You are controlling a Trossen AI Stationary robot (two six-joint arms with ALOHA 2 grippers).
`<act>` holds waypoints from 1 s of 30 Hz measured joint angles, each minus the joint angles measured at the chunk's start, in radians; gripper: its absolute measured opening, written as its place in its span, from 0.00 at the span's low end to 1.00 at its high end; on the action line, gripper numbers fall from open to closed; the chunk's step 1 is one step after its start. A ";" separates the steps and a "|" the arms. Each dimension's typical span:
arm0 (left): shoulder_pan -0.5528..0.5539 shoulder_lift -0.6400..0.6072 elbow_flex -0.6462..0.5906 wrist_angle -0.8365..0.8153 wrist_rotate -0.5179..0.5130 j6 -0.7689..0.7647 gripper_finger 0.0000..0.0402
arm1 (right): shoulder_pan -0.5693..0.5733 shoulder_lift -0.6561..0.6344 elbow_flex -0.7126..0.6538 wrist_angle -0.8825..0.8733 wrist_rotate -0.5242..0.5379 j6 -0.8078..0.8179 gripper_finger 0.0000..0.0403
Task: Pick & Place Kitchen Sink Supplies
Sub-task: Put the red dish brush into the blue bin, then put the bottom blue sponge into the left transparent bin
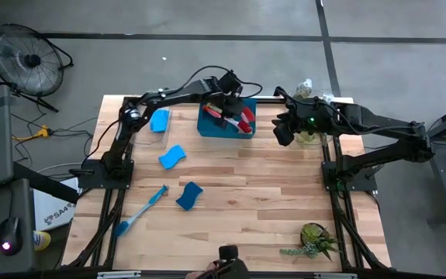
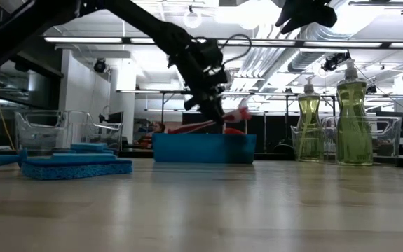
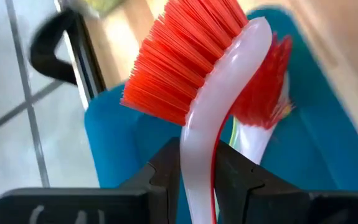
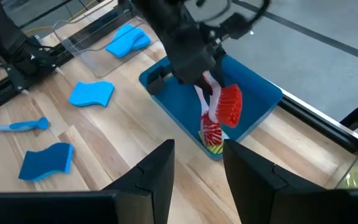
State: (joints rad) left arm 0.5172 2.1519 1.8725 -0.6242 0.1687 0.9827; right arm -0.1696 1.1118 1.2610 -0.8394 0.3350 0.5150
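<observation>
My left fingers (image 3: pixel 197 180) are clamped on the white handle of the pink-red brush (image 3: pixel 191 68), and I hold it over the blue tray (image 1: pixel 215 126) at the far edge of the bench (image 1: pixel 269 201), where a second red brush (image 4: pixel 211 132) lies inside. My right fingers (image 4: pixel 197 165) are apart and empty, above the far right part of the bench near the bottles (image 2: pixel 354 119). Blue sponges (image 1: pixel 171 156) and a blue brush (image 1: pixel 141 211) lie on the left half of the bench.
</observation>
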 joint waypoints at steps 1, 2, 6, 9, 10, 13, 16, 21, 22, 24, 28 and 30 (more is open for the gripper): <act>0.000 0.010 0.000 0.001 -0.003 -0.002 0.18 | 0.000 0.000 0.000 0.000 0.001 0.003 0.32; 0.000 0.018 0.000 -0.002 -0.003 -0.005 0.18 | 0.000 0.000 0.000 0.000 0.001 0.005 0.32; 0.000 0.033 -0.001 0.001 -0.004 -0.039 0.18 | 0.000 0.000 0.000 -0.001 0.000 0.005 0.32; -0.001 0.041 0.000 0.002 -0.027 -0.052 0.18 | 0.000 0.000 0.000 -0.001 0.000 0.014 0.32; -0.001 0.041 0.000 0.001 -0.030 -0.051 0.18 | 0.000 0.000 0.000 -0.001 0.000 0.019 0.32; 0.000 0.041 0.000 0.013 -0.029 -0.045 0.21 | 0.000 0.000 0.000 -0.001 -0.001 0.020 0.32; 0.000 0.041 0.000 0.013 -0.026 -0.045 0.25 | 0.000 0.000 0.000 -0.001 -0.001 0.020 0.32; 0.000 0.041 0.000 0.009 -0.001 -0.044 0.35 | 0.000 0.000 0.000 -0.001 -0.004 0.018 0.32; 0.000 0.041 0.000 0.008 0.000 -0.044 0.37 | 0.000 0.000 0.000 -0.001 -0.004 0.016 0.32; 0.000 0.041 0.000 0.003 0.000 -0.043 0.41 | 0.000 0.000 0.000 -0.002 -0.004 0.010 0.32; 0.000 0.041 0.000 -0.011 -0.003 -0.042 0.48 | 0.000 0.000 0.000 -0.002 -0.014 0.004 0.32; 0.000 0.041 0.000 -0.021 -0.003 -0.042 0.50 | 0.000 0.000 0.000 -0.002 -0.023 0.003 0.32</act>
State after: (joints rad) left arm 0.5167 2.1925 1.8729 -0.6455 0.1658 0.9405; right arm -0.1694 1.1118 1.2610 -0.8413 0.3121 0.5180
